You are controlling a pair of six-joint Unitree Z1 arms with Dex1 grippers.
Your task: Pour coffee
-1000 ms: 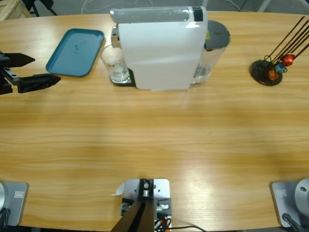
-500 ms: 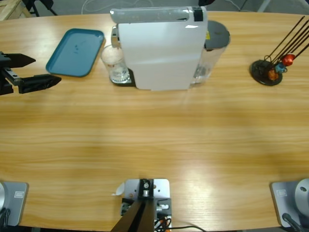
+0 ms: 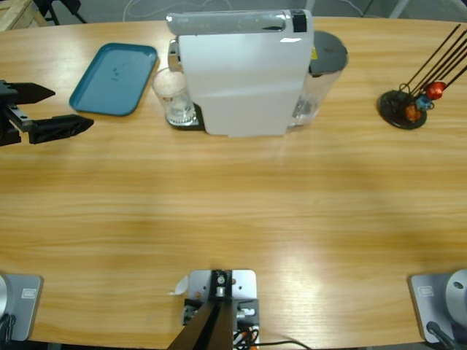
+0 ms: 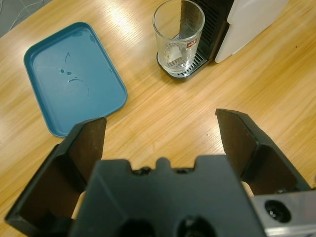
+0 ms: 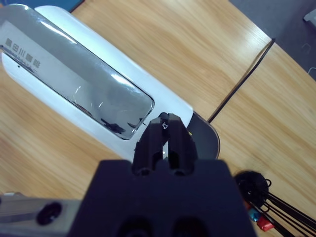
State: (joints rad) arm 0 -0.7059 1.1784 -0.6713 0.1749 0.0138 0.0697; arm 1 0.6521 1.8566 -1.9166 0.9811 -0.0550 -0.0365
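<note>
A clear glass (image 3: 174,98) (image 4: 178,39) stands on the drip grate of the white coffee machine (image 3: 241,73). The glass looks almost empty, and I cannot make out coffee in it. My left gripper (image 3: 71,109) (image 4: 160,123) hovers open at the table's left end. It points toward the glass, well short of it, with nothing between its jaws. My right gripper (image 5: 165,121) is shut on nothing and held above the machine's silver top (image 5: 74,84). It does not show in the high view.
A blue tray (image 3: 115,79) (image 4: 74,79) lies between the left gripper and the machine. The machine's water tank with a grey lid (image 3: 326,52) (image 5: 205,138) is on its right. A black wire capsule stand (image 3: 403,108) with orange and red capsules is at the far right.
The left gripper has not moved. The right gripper has shifted a little; nothing else has moved.
</note>
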